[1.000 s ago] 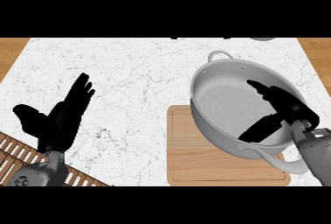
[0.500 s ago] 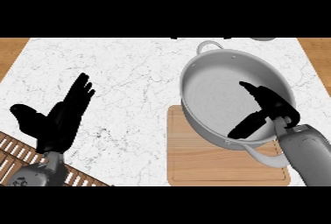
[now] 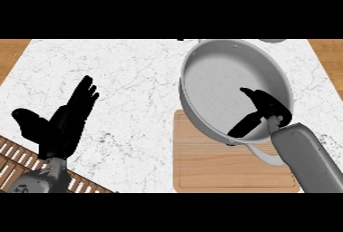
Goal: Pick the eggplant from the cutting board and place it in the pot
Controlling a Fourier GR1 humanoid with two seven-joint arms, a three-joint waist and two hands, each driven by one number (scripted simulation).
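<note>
The grey pot (image 3: pixel 221 77) hangs tilted above the counter, its inside facing me and its lower edge over the far end of the wooden cutting board (image 3: pixel 221 174). My right hand (image 3: pixel 268 108) reaches over the pot's near rim just above the loop handle (image 3: pixel 267 158). Its fingers and thumb are curled against the inner wall, holding the pot. No eggplant shows anywhere, neither on the board nor in the pot. My left hand (image 3: pixel 60 127) rests open at the lower left, fingers up, far from the pot.
A wooden slatted rack (image 3: pixel 20 158) lies at the lower left corner beside my left forearm. The white marble counter (image 3: pixel 134 72) spreads between the two hands. Brown wood shows at the top corners (image 3: pixel 13 50).
The pot has moved up and to the left together with my right hand, tilting further towards me. The left hand has stayed still.
</note>
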